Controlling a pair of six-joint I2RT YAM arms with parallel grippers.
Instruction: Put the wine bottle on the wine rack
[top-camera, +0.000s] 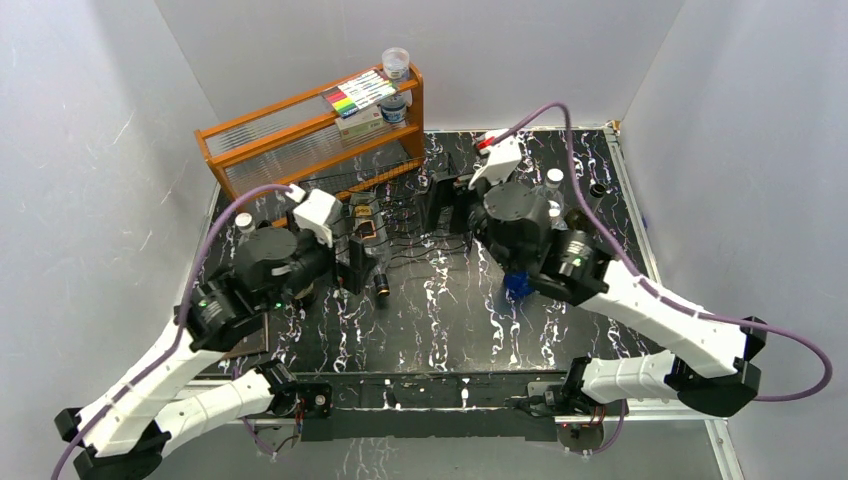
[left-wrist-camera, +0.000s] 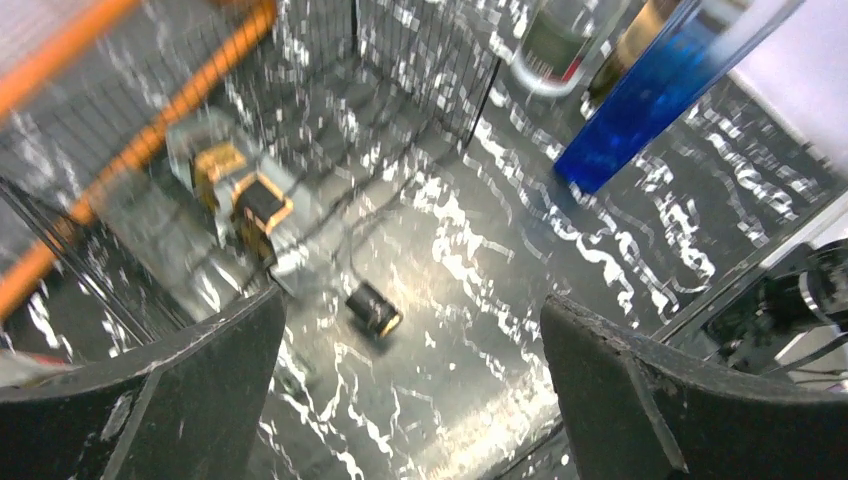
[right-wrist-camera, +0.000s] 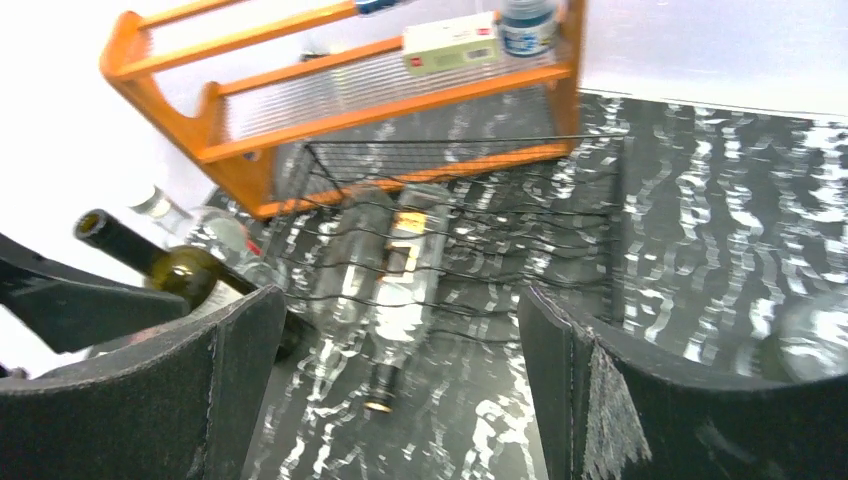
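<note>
Right gripper (right-wrist-camera: 400, 305): jaws wide, nothing held. Just ahead of its fingertips the wine bottle (right-wrist-camera: 405, 255) lies in a wine rack (right-wrist-camera: 450, 143) cradle, neck toward gripper. Left gripper (left-wrist-camera: 412, 305): spread, empty. Glass likely heavy, rigid, slick, breakable; grip mid-body by the label.

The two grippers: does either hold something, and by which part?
Nothing is held. The left gripper and the right gripper are both open, with empty gaps.
</note>
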